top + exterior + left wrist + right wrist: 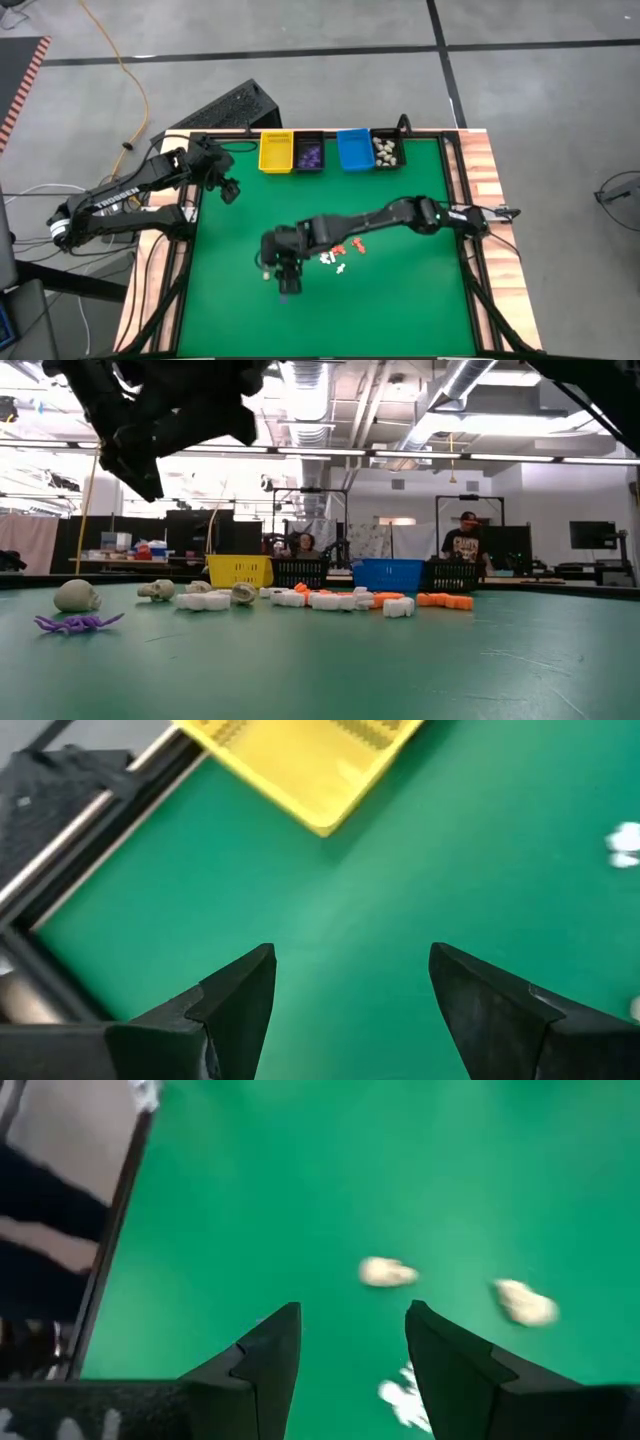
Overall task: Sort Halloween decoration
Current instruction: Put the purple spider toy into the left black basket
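The right gripper is hanging over the green mat, fingers apart, holding nothing. The little decorations are lying mid-mat beside it. The left gripper is waiting wide open near the yellow bin.

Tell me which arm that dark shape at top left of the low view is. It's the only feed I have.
Observer: It's the right arm. From above it stretches across the mat, and the right claw is just left of the loose pieces.
Operator: Holding anything?
Observer: No. Its wrist view shows the fingers apart with nothing between them, and cream pieces on the mat ahead.
Operator: Left arm?
Observer: The left claw sits at the far left of the mat, beside the yellow bin, open and empty.
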### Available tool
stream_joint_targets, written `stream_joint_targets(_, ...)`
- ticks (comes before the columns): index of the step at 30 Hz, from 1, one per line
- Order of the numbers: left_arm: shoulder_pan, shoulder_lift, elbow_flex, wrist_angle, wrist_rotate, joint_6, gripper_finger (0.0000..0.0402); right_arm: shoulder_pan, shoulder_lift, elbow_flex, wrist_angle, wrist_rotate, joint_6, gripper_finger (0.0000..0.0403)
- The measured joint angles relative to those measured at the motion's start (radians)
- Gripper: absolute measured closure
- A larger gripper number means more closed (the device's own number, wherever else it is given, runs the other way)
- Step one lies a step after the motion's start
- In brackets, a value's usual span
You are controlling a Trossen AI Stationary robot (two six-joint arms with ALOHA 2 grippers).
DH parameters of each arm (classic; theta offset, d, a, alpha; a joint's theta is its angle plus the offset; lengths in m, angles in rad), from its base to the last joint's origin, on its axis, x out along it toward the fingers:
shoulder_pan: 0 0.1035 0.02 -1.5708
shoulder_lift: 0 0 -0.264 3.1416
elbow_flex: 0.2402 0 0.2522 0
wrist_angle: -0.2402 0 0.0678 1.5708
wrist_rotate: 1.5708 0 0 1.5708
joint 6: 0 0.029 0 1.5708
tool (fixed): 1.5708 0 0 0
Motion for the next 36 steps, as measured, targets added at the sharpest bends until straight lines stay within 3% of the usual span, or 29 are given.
stream_joint_targets(4,0.000,0.000,0.000,0.010,0.048,0.014,0.0145,0.052,0.063,0.000,0.063,0.001,-0.026,0.0196)
stream_joint_targets(11,0.000,0.000,0.000,0.009,0.047,0.044,0.0145,0.106,0.188,-0.002,0.161,-0.001,0.019,0.0196)
stream_joint_targets(36,0.000,0.000,0.000,0.009,0.038,0.025,0.0145,0.151,0.208,-0.001,0.107,0.086,0.086,0.0196)
